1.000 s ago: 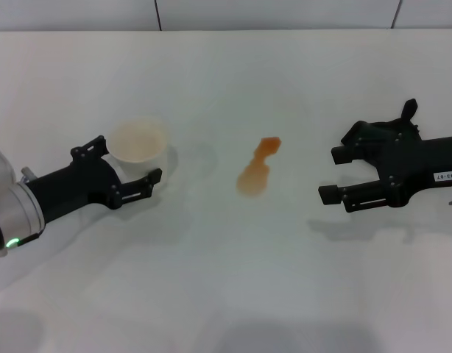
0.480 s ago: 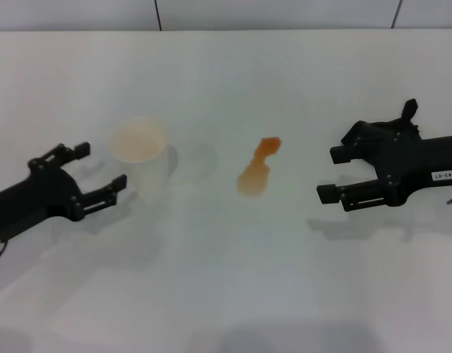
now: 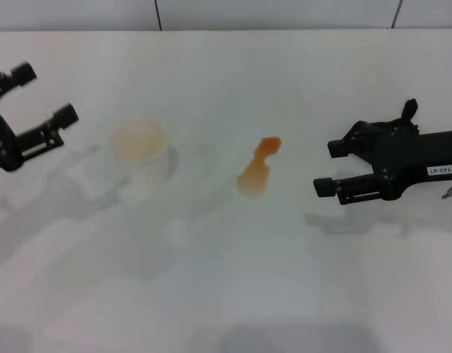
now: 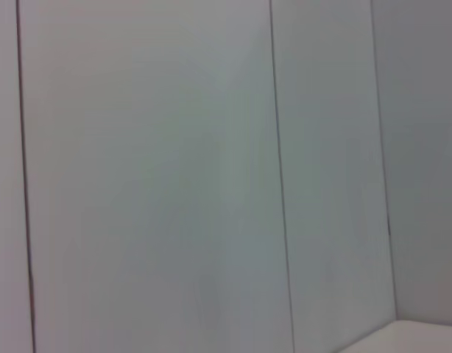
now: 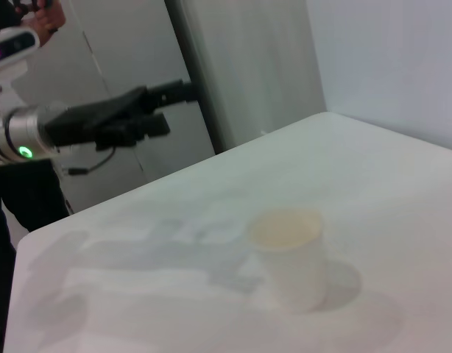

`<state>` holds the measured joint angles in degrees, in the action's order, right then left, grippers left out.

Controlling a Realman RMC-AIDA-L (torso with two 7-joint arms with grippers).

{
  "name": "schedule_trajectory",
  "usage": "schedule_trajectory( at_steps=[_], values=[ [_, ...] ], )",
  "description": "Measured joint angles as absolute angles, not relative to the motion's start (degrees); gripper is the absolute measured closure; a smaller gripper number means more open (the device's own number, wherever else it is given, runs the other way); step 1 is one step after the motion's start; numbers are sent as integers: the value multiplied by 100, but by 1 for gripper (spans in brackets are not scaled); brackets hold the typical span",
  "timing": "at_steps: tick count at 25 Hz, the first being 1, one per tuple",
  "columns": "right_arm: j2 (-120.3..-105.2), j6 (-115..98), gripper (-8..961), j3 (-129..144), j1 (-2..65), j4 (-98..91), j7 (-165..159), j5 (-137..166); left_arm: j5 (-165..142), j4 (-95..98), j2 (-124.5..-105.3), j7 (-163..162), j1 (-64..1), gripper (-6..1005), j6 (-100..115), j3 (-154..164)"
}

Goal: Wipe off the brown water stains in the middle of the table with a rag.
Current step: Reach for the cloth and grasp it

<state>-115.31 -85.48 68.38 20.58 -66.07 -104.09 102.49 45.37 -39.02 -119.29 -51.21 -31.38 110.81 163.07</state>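
A glossy white tabletop (image 3: 226,279) filled the head view, with pale wall panels along its far edge. Near the middle lay the brown water stains (image 3: 258,168), a small orange-brown blotch with a wider rounded end nearer the robot and a narrow neck running to a smaller patch at the far end. To the left of the stains, well apart from them, a whitish translucent plastic cup (image 3: 140,151) stood upright on the tabletop, empty as far as could be seen. The left tool (image 3: 36,108) was raised at the far left edge of the head view, away from the cup, its two black fingers spread open and holding nothing. In the right wrist view the same left tool (image 5: 158,110) showed farther off, above and beyond the table's edge, with the cup (image 5: 288,254) standing on the tabletop (image 5: 403,191) nearer the camera. The right tool (image 3: 330,167) hovered to the right of the stains, near them but not touching, pointing toward them with its two black fingers parted and nothing between them. The left wrist view showed only pale wall panels (image 4: 174,176) and a small corner of the tabletop. A black rag lay on the tabletop, partly hidden beneath the right tool, and the stains lay on the tabletop unwiped.
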Motion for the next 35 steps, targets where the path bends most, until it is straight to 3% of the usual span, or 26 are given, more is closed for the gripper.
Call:
schedule_trajectory(
  at_steps=[11,20,30,35],
  values=[
    [-11531,-8383,125,6812,2113,-6610,-10378,10247,4085,-5017,-11901,-5908,-3916,108,11167,16320],
    [-11514,-8189,125,6773,2171,-6617,-10411,10249,2436,-5052,-11505,-6423,-4677,108,11343,16332],
    [-11507,-8082,126,6646,2171,-6612,-10415,10299,1512,-4878,-11438,-6535,-5052,108,11473,16330],
    [-11502,-7932,126,6638,2217,-6579,-10415,10307,1323,-4469,-11305,-6503,-5124,108,11485,16330]
  ],
)
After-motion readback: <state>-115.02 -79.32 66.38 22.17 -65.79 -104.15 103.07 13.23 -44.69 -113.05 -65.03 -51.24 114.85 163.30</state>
